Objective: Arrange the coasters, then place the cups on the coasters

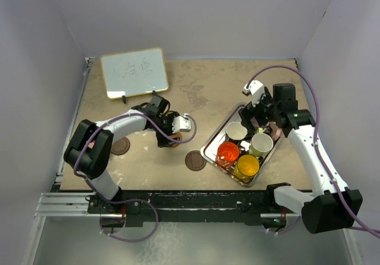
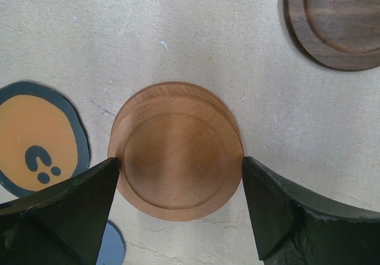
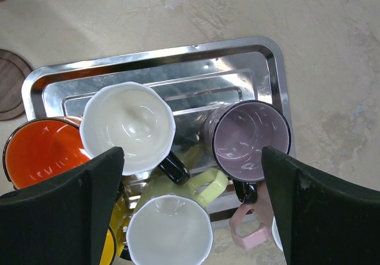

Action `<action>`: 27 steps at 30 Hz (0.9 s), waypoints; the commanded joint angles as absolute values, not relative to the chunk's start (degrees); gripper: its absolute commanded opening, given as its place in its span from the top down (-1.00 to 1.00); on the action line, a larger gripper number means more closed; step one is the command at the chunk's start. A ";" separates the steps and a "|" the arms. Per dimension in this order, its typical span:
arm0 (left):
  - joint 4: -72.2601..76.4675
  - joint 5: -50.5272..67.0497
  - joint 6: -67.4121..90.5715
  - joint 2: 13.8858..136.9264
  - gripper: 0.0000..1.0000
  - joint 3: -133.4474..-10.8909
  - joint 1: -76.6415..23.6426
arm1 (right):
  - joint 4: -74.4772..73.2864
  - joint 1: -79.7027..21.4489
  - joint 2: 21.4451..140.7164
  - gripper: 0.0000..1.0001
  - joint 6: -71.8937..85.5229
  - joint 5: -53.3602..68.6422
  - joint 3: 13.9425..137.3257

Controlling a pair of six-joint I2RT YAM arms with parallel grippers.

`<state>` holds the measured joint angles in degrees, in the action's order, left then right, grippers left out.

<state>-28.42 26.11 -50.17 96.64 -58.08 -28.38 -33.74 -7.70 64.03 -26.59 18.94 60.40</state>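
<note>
Left claw (image 2: 180, 165) hung low over the tabletop (image 2: 208, 51), jaws wide apart, one finger at each side of a tan wooden coaster (image 2: 176, 149), at or just off its rim, gripping nothing. An orange dark-rimmed coaster (image 2: 35, 140) lay beyond its left finger, and a dark brown coaster (image 2: 338, 21) lay well beyond its right. The tan disc looked light, stiff and smooth, and thin enough to slip from a shallow pinch. Its rim, across the widest line, seemed the place to take hold. A second disc may sit beneath it. Right claw (image 3: 191, 152), equally spread and empty, hovered over mugs (image 3: 127, 125) in a steel tray (image 3: 178, 57).
</note>
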 commanded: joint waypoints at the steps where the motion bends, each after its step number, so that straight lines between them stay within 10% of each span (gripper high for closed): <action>1: -28.43 23.15 -52.17 94.20 -0.61 -54.48 -27.40 | -33.66 -7.49 64.00 -1.00 -27.50 18.72 60.74; 27: -22.27 26.68 -47.00 89.98 -0.33 -48.95 -26.47 | -33.84 -7.48 64.22 -1.00 -27.69 18.72 60.70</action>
